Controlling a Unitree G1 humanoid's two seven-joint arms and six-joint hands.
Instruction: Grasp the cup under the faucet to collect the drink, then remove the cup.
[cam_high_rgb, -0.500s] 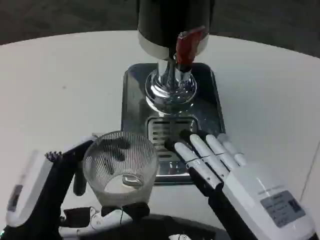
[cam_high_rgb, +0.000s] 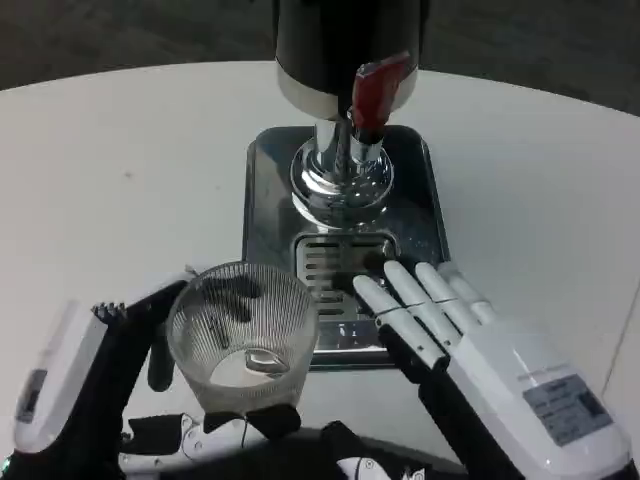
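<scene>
Head view showed the white table (cam_high_rgb: 120, 150) filling most of the view, and on it, at the middle of the far side, the dispenser (cam_high_rgb: 345, 40) standing on its steel drip tray (cam_high_rgb: 265, 200), the red tap lever (cam_high_rgb: 378, 85) over the chrome faucet (cam_high_rgb: 342, 175). My right hand (cam_high_rgb: 470, 340) was at the tray's near right corner, fingers straight and side by side, hovering flat over the grille (cam_high_rgb: 325, 265) and holding nothing. My left hand (cam_high_rgb: 130, 350) sat by the table's near edge, left of the tray, wrapped around the clear ribbed cup (cam_high_rgb: 240, 335) and gripping it from the left and from below. The cup stood upright, its mouth open to the camera, just off the tray's near left corner and not under the faucet.

What the next move turned on, as I judged it: the faucet lay away from me and a little to the right of the cup, so my left hand, already holding the cup, had to carry it forward over the grille, where my right hand's fingers lay in the way.
</scene>
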